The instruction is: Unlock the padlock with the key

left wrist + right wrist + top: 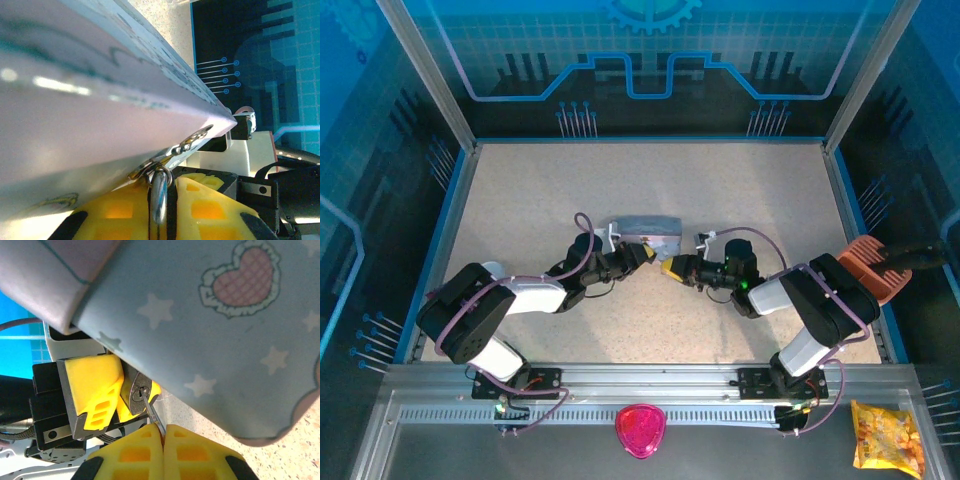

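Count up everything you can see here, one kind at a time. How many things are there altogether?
Robot hands: 2 (left hand, right hand)
Tin: 1
Padlock: 1
Key: 1
Yellow snack bag: 1
Pink dish: 1
Orange thing at the right edge: 1
Total: 8

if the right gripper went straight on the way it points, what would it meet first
probably the padlock: the key pinched in the right gripper has its tip at its keyhole; the blue tin lies close beside that line
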